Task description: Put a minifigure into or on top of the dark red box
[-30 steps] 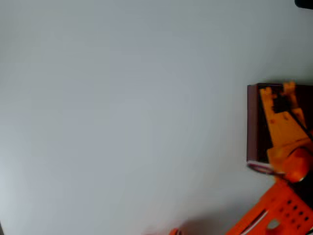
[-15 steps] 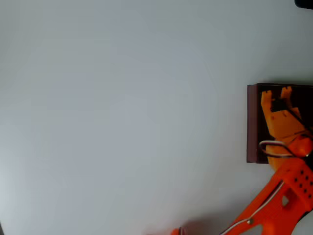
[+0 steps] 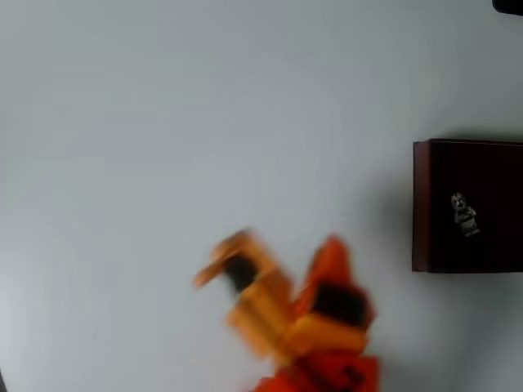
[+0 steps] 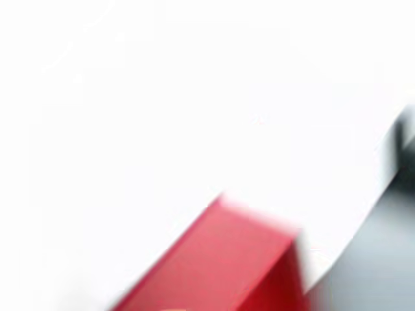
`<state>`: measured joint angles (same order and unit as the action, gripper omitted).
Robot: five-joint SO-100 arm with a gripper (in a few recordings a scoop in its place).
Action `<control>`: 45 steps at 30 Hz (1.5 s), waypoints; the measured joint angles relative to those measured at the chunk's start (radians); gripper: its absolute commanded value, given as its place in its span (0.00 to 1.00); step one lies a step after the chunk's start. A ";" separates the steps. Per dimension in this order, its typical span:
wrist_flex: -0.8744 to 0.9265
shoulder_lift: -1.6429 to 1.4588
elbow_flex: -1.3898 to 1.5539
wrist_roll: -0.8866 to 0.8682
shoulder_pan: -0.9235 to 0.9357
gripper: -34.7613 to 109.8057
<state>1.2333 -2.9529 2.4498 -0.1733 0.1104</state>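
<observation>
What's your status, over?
Gripper blurred over the bare table, jaw state unclear. Minifigure lying inside dark red box. Nothing in the way.

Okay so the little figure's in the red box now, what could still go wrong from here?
1. The arm is motion-blurred in the overhead view, so it seems to be swinging fast; the gripper could overshoot across the table.
2. The dark red box runs off the picture's right edge, so any swing back that way might nudge it unseen.
3. The minifigure sits loose on the dark floor; a knock to the box could shift or tip it.
</observation>
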 measured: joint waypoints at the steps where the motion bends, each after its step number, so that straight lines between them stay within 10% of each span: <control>1: -0.009 -0.100 0.055 0.014 -0.061 0.24; 18: -0.018 -0.434 0.494 0.087 -0.726 0.24; 45: 0.094 -0.443 0.604 0.183 -0.779 0.24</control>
<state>1.3269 -3.3962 3.0542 0.0092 -0.6688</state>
